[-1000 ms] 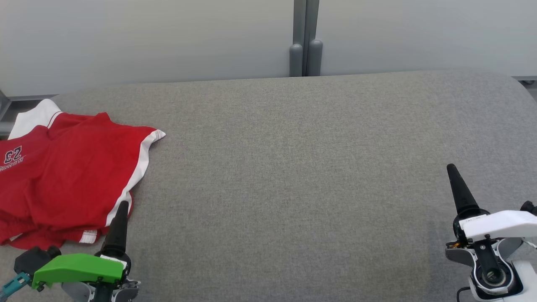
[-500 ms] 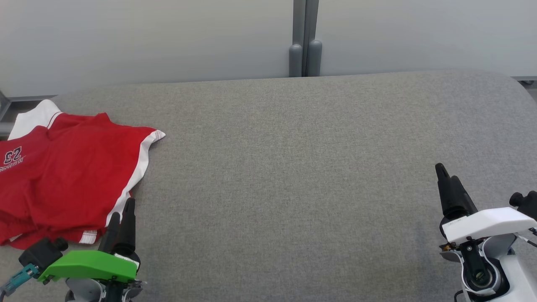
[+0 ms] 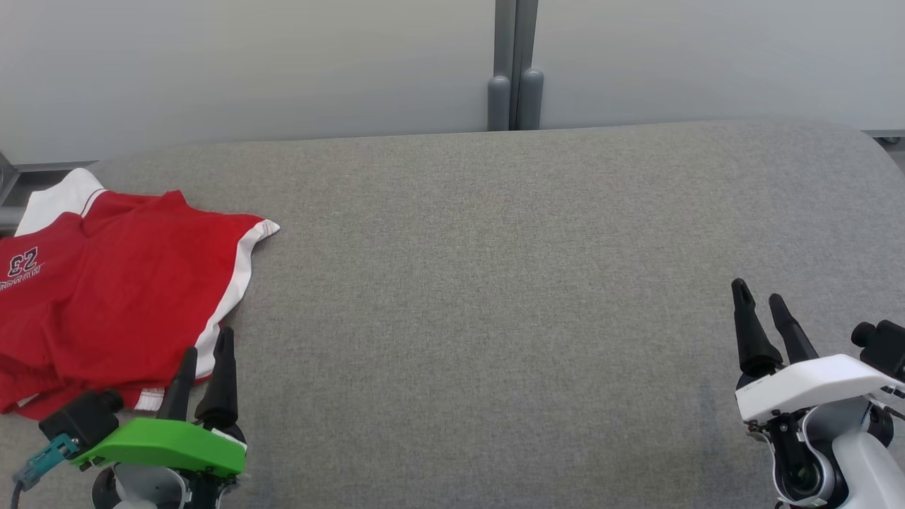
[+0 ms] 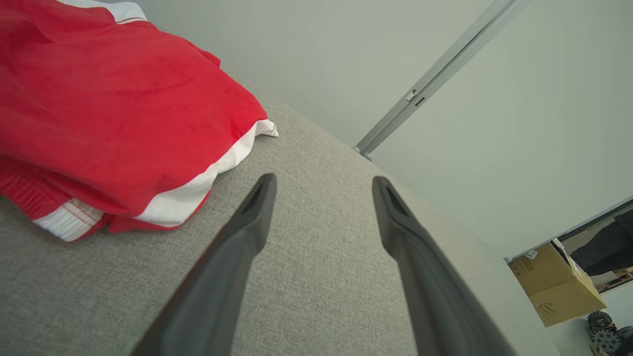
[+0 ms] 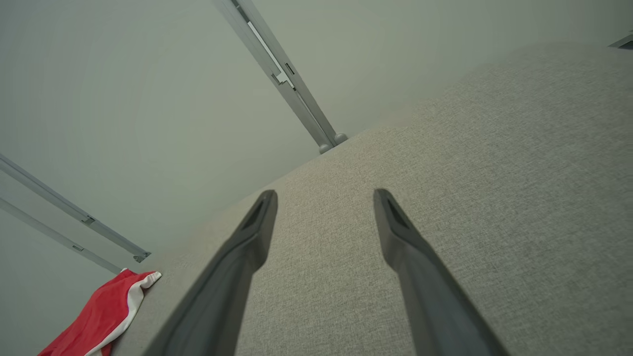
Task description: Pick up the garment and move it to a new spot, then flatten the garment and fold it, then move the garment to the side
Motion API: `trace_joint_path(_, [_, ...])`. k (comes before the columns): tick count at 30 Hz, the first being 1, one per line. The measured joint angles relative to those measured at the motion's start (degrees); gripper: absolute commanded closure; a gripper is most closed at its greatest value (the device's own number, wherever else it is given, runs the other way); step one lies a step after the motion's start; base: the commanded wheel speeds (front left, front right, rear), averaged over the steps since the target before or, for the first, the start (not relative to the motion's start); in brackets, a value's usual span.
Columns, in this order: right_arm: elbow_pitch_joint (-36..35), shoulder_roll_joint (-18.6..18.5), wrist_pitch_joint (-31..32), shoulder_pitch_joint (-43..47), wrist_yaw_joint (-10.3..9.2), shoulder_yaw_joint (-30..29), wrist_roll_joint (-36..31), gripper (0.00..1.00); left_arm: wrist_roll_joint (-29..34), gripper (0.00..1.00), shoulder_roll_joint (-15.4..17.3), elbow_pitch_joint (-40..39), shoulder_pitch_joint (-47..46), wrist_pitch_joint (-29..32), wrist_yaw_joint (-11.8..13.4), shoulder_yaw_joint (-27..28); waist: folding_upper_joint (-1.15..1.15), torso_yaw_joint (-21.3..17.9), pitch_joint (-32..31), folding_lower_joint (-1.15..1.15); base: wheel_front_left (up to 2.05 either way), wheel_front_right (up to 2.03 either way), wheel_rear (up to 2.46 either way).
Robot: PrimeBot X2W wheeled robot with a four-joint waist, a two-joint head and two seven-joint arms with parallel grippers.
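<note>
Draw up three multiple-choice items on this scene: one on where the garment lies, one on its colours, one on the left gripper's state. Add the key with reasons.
1. In the head view, where on the grey surface does the garment lie?
A. far left
B. middle
C. far right

2. What colours is the garment?
A. blue and yellow
B. red with white trim
C. plain green

3. How does the left gripper stand?
A. shut on the garment
B. shut on nothing
C. open, holding nothing

Key:
1 A, the cloth is bunched at the surface's left end.
2 B, the cloth is red, edged with white bands.
3 C, its wrist view shows the two fingers spread apart over bare grey surface, with the garment off to one side.
</note>
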Motion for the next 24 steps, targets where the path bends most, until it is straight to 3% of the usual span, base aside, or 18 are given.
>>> trace_joint_path(24, [-2.3,-1.8,-4.7,1.1,-2.64,2.4,-18.4,0.0,19.3,0.0,0.1,-0.5,0.9,-5.0,-0.1,-0.3,0.0,0.0,0.1,0.0,0.0,0.0,0.0])
